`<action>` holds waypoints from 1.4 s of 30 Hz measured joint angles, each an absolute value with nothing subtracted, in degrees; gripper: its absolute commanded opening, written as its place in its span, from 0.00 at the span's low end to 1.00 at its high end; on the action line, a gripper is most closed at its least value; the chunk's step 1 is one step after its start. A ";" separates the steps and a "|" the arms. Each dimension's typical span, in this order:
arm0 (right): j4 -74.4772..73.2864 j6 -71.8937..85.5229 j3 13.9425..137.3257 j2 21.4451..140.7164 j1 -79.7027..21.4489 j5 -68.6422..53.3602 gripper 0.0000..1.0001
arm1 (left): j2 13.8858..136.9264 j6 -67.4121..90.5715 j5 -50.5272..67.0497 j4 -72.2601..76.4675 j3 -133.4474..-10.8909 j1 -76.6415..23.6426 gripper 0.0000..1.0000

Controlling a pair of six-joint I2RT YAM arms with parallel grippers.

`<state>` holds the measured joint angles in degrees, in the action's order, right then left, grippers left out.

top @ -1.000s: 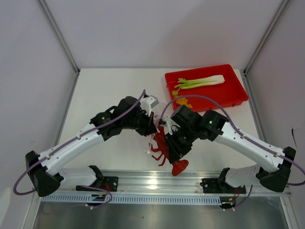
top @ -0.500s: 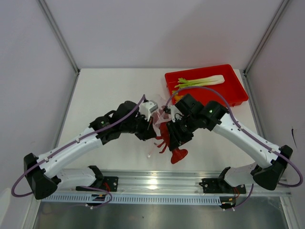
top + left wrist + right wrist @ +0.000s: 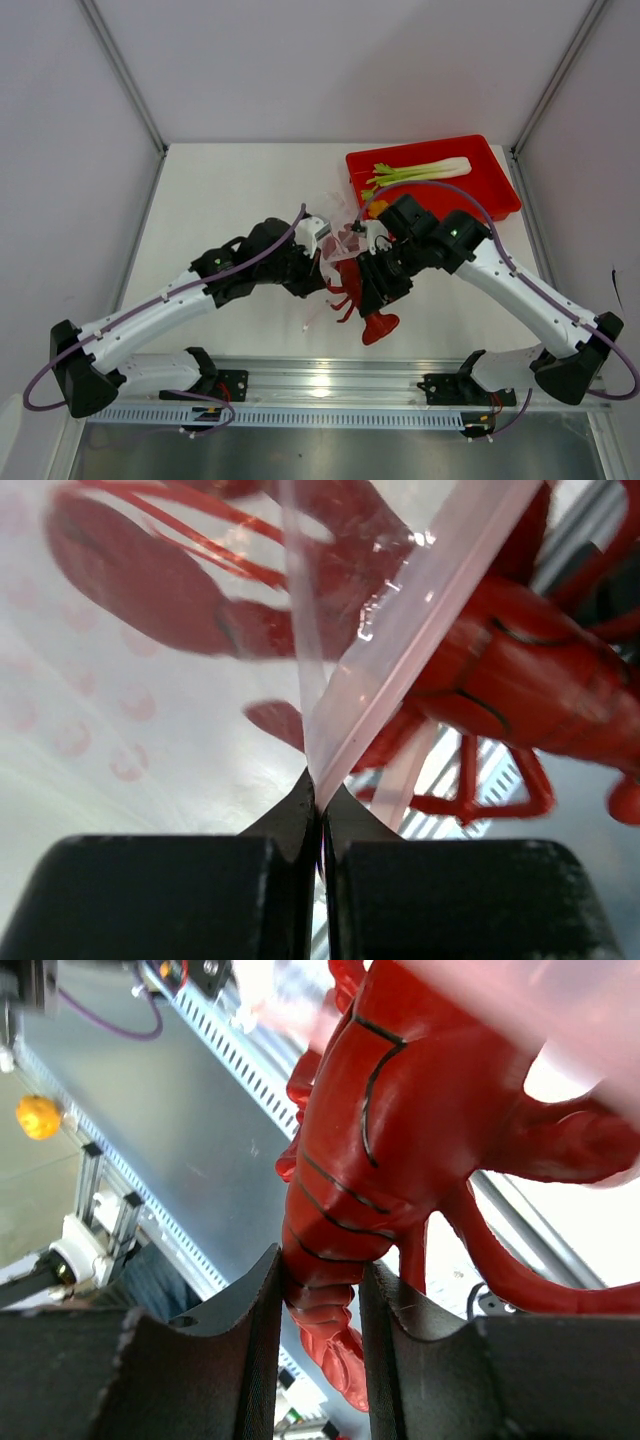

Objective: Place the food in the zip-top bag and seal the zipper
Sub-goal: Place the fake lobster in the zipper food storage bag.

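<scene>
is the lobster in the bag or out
Partly in: the lobster's claws show through the bag plastic, while its tail sticks out, clamped in the right gripper.

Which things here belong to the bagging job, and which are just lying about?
Job in hand:
red lobster, gripped by the right gripper
zip-top bag, pinched by the left gripper

Lying about:
red tray
green stalk
yellow-orange pieces
metal rail
</scene>
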<state>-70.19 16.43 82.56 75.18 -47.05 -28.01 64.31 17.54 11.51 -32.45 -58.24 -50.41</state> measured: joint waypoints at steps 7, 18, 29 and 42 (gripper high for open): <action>-72.07 16.25 80.29 73.69 -49.34 -30.57 0.00 | 65.36 17.37 4.86 -32.91 -59.51 -50.46 0.01; -73.08 16.82 81.21 73.67 -50.02 -32.05 0.01 | 65.87 16.51 3.66 -31.31 -59.29 -50.46 0.01; -76.44 18.76 88.99 77.97 -49.87 -30.24 0.00 | 64.97 17.58 5.21 -29.30 -57.32 -51.05 0.01; -78.15 18.35 89.76 80.84 -49.50 -28.95 0.00 | 65.19 18.17 6.57 -28.49 -57.32 -52.34 0.01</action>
<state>-78.15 18.35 89.76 80.84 -49.50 -28.95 65.19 18.17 6.57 -28.49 -57.32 -52.34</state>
